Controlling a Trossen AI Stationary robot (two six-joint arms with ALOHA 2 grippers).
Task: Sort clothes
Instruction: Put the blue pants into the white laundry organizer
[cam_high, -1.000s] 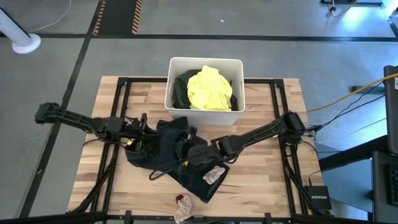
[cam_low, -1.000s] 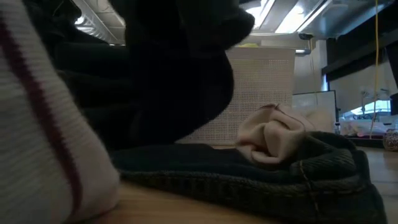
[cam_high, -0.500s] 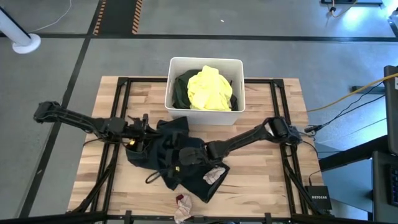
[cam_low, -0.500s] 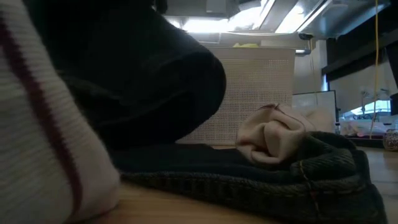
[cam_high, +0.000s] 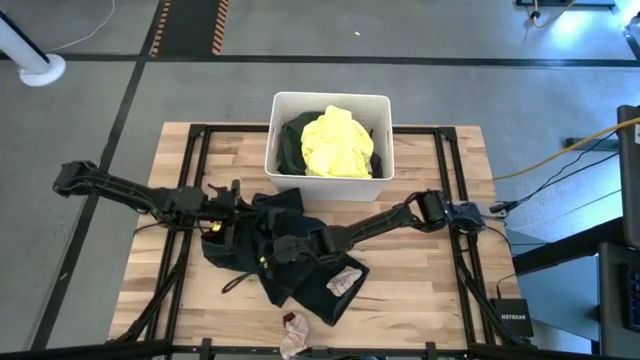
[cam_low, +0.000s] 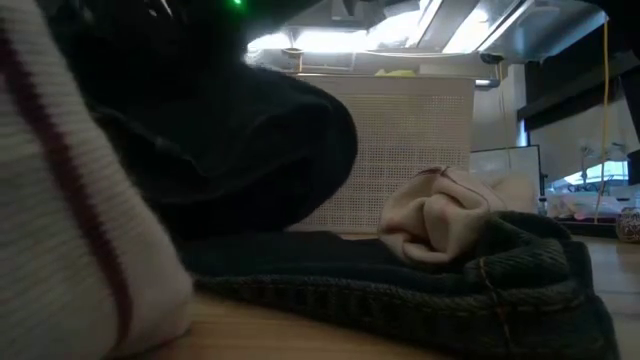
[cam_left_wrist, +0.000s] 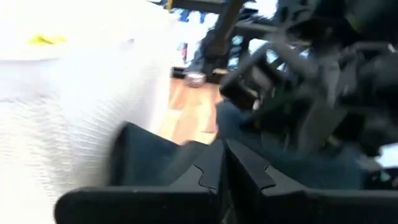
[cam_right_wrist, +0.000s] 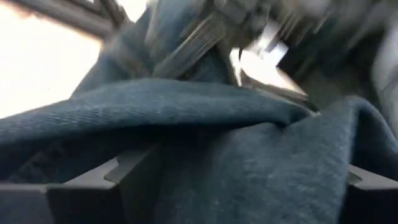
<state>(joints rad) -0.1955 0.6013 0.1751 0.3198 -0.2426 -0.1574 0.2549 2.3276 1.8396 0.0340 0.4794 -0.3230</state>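
Wooden bench (cam_high: 420, 290) carried the dark jeans (cam_high: 300, 275) before the white bin (cam_high: 330, 185), left claw (cam_high: 222, 222) pinched shut on them, right claw (cam_high: 283, 250) spread wide over denim, apparently regrasping; closing seemed next.

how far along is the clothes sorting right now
Done: the yellow top and a dark green shirt lie in the white bin. In hand: both grippers are at the dark jeans, left gripper shut, right gripper open. Left: the pink piece and the striped piece.
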